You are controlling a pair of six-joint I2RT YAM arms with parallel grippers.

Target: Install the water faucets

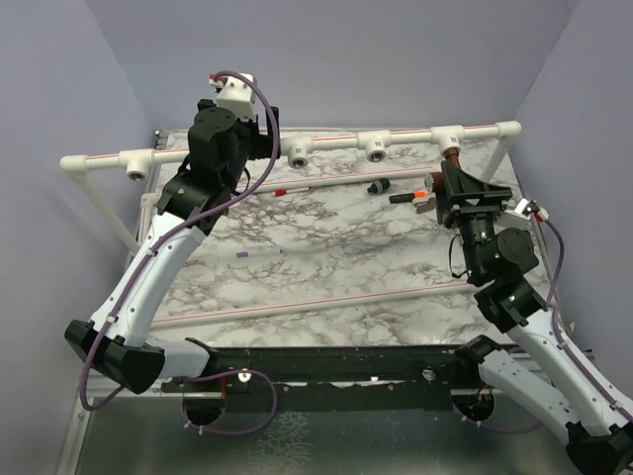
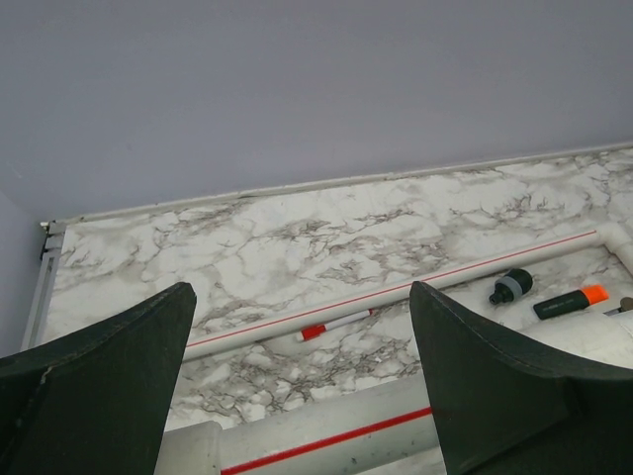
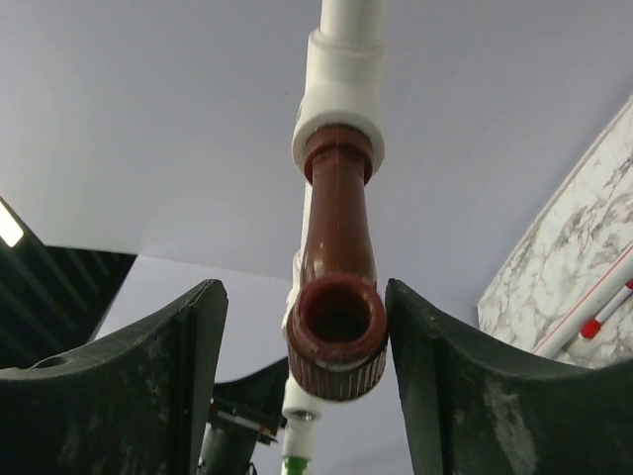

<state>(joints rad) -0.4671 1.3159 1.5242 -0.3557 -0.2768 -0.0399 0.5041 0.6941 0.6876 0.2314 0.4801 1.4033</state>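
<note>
The reddish-brown faucet (image 3: 337,247) stands with its base in a white T-fitting (image 3: 338,94) on the back pipe rail (image 1: 336,145). It also shows in the top view (image 1: 450,158). My right gripper (image 3: 305,289) is open around its spout; the right finger is at the spout's rim and the left finger is apart. A bit of green (image 3: 298,465), perhaps the green faucet, shows below a white fitting at the bottom edge of the right wrist view. My left gripper (image 2: 302,297) is open and empty, straddling the red-striped rail (image 2: 326,435) at its left part (image 1: 252,150).
Two empty T-fittings (image 1: 297,154) (image 1: 376,149) sit mid-rail. Behind it on the marble table lie a thin red-striped pipe (image 2: 396,292), a red-capped white pen (image 2: 331,326), a black connector (image 2: 511,285) and an orange-capped marker (image 2: 569,300). A thin rod (image 1: 297,307) lies nearer the front.
</note>
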